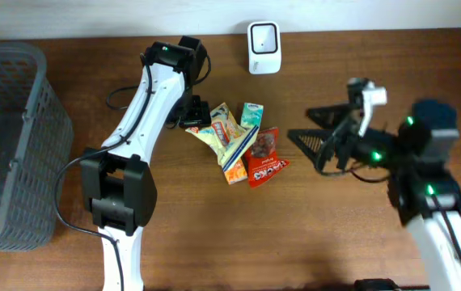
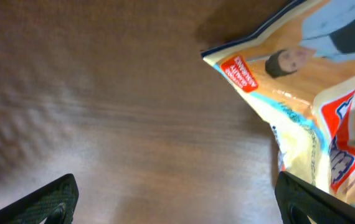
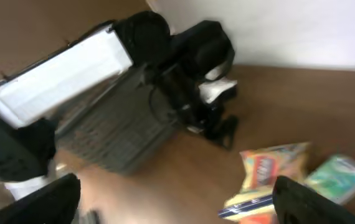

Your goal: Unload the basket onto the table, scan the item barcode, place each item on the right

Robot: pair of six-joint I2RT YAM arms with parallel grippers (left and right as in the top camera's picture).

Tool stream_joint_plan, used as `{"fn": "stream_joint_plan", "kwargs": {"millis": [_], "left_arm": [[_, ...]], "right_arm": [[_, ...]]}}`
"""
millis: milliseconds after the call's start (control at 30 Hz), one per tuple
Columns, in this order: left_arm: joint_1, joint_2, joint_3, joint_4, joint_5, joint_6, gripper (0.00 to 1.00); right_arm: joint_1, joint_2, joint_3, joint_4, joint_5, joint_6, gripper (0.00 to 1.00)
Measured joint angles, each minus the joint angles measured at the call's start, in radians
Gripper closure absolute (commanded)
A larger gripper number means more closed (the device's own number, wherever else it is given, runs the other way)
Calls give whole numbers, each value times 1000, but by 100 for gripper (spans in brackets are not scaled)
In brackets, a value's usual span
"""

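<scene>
Packets (image 1: 238, 145) overlapping, partly hidden; left pincer (image 2: 176, 199) spread, tips cropped

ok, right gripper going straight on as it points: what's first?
Likely the green packet; the right gripper aims at it. Height is unclear, so it might pass over toward the left arm.

No word can be read for certain. In the left wrist view, the yellow snack bag (image 2: 302, 118) carries a slanted red label (image 2: 240, 73) near its corner, its small white lettering too blurred to make out. Larger red-and-white characters sit at the right edge, cut off. From overhead, the red packet (image 1: 264, 159) bears white lettering too small to read, and the print on the green packet (image 1: 252, 114) is just as illegible.
</scene>
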Motion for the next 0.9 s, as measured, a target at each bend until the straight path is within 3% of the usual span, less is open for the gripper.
{"fn": "stream_joint_plan", "kwargs": {"millis": [67, 133, 233, 300, 433, 533, 700, 733, 867, 900], "left_arm": [[0, 0, 0, 2, 0, 0, 1], [0, 0, 0, 3, 0, 0, 1], [0, 0, 0, 8, 0, 0, 1], [-2, 0, 0, 14, 0, 0, 1], [-4, 0, 0, 13, 0, 0, 1], [-4, 0, 0, 15, 0, 0, 1], [-4, 0, 0, 18, 0, 0, 1], [-4, 0, 0, 17, 0, 0, 1], [-5, 0, 0, 4, 0, 0, 1], [-7, 0, 0, 2, 0, 0, 1]], "right_arm": [[6, 108, 1, 26, -122, 43, 2], [34, 158, 5, -12, -93, 59, 2], [154, 200, 63, -447, 482, 105, 2], [158, 354, 250, -634, 612, 116, 2], [162, 617, 297, -623, 667, 115, 2], [163, 751, 295, -556, 584, 76, 2], [230, 825, 295, -525, 549, 55, 31], [237, 825, 295, -524, 550, 55, 40], [238, 825, 292, -515, 578, 61, 91], [238, 825, 292, -517, 581, 53, 96]]}}
